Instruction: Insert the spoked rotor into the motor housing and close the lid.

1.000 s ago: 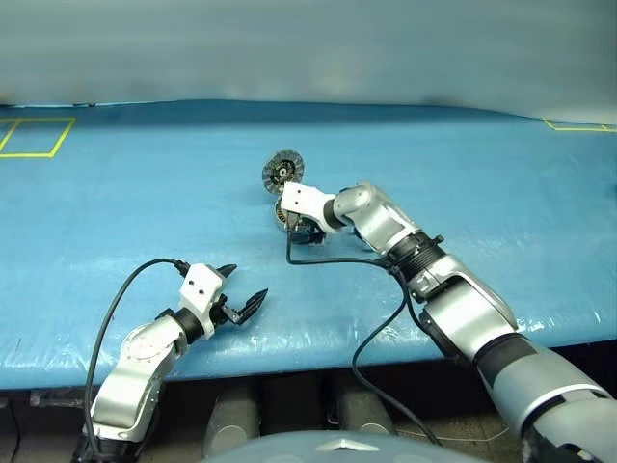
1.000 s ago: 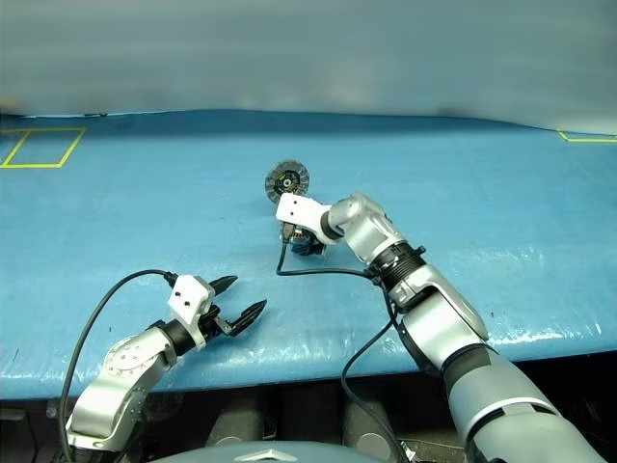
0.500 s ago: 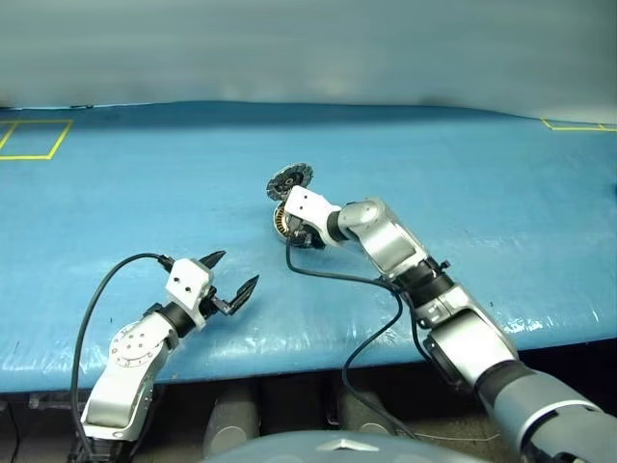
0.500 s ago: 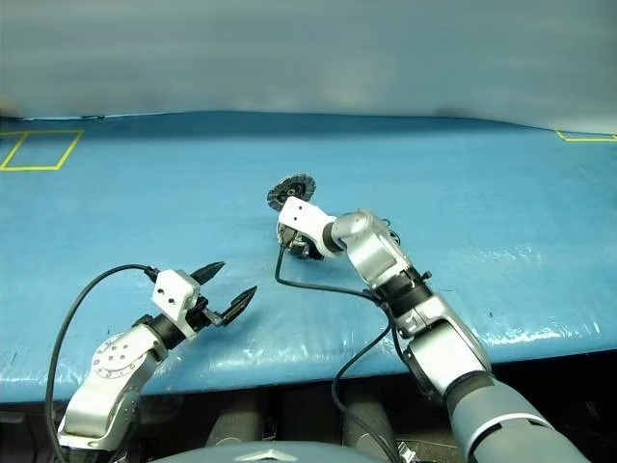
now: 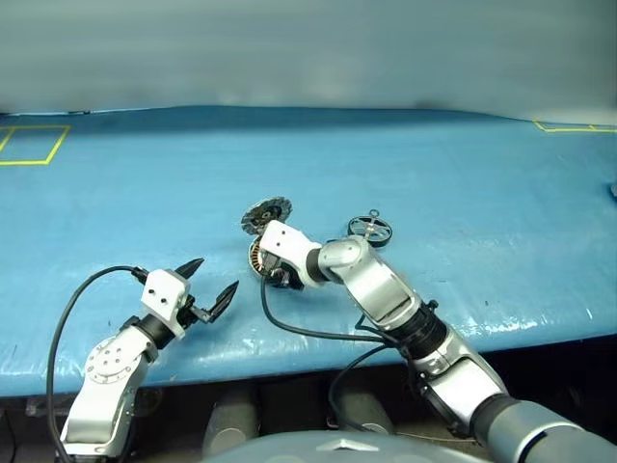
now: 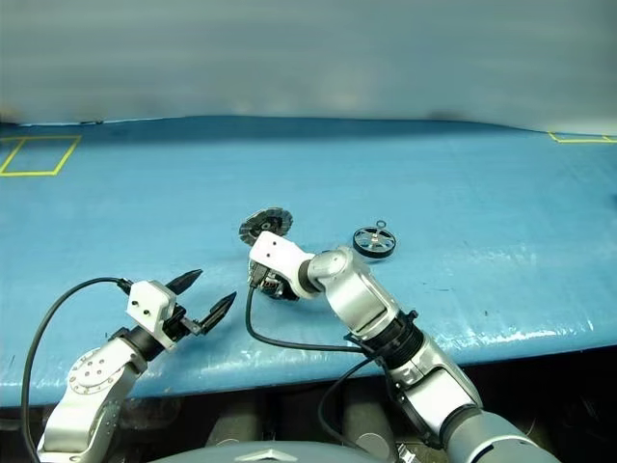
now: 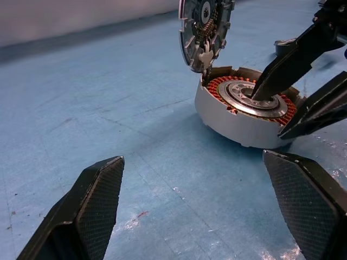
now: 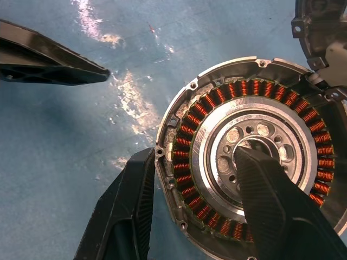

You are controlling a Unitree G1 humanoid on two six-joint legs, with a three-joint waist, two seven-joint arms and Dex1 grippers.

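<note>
The motor housing (image 8: 255,108), a grey cup with copper coils around a silver hub, sits on the blue table near its front edge. Its hinged lid (image 5: 265,214) stands upright at the housing's far side, ribbed face showing. My right gripper (image 8: 192,157) is shut on the housing: one finger sits in the centre hub, the other outside the wall. The spoked rotor (image 5: 371,229), a dark wheel, lies flat on the table behind my right forearm. My left gripper (image 5: 200,288) hovers open just left of the housing, with nothing between its fingers (image 7: 89,208).
Blue sheet (image 5: 463,164) covers the whole table, with its front edge (image 5: 289,357) close below the grippers. Yellow tape squares mark the far left corner (image 5: 29,145) and the far right corner (image 5: 569,125). A black cable (image 5: 308,333) loops from my right wrist over the table edge.
My right gripper has drawn the housing and its lid toward the front edge and leftward. The rotor has come into view behind the arm. My left gripper has shifted a little left, still open.
</note>
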